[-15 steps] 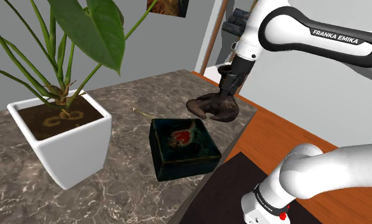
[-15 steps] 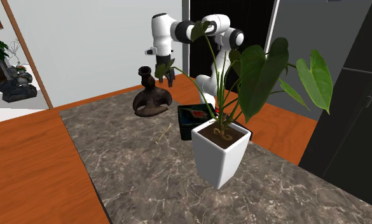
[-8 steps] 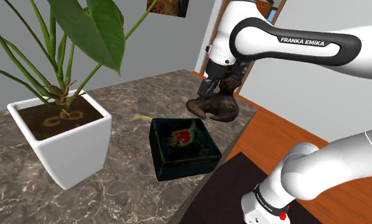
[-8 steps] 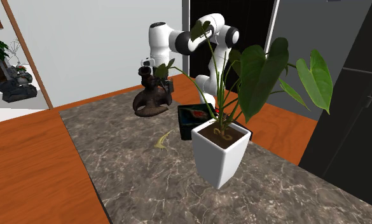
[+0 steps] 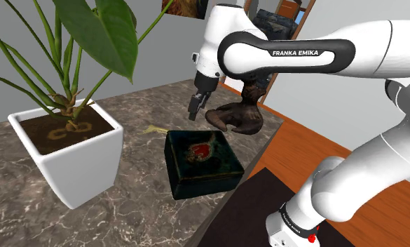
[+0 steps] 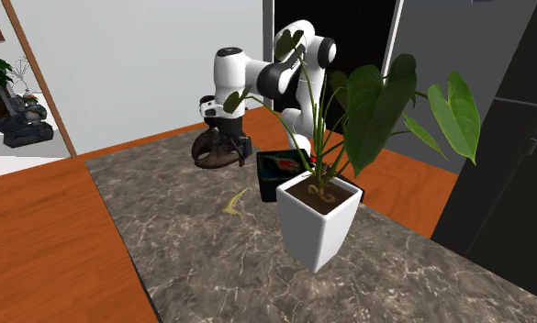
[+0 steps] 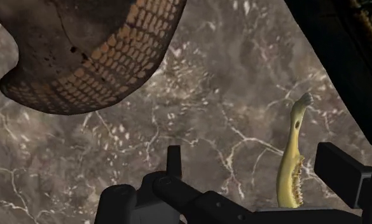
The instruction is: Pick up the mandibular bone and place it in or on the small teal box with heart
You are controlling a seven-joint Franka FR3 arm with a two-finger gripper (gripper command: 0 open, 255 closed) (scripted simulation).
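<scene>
The mandibular bone point(image 5: 154, 129) is a small yellowish jaw with teeth, lying flat on the marble table point(image 5: 133, 203). It also shows in the second exterior view point(image 6: 233, 203). In the wrist view the bone point(image 7: 292, 170) lies on the marble below and between my fingers, nearer the right finger point(image 7: 341, 170), untouched. My gripper point(image 5: 197, 110) hangs open above the table, between the bone and a brown ornament, with nothing in it. The dark teal box point(image 5: 200, 162) with a red heart on its lid sits near the table's front edge; its lid is bare.
A dark brown scaly ornament point(image 5: 238, 116) stands just behind the box, close to my hand, and looms large in the wrist view point(image 7: 95, 54). A white pot with a tall leafy plant point(image 5: 70, 151) stands at the shoulder view's left. Orange floor lies beyond the table edge.
The arm has swung from above the brown ornament toward the shoulder view's left and dropped lower, bringing the open gripper closer to the bone.
</scene>
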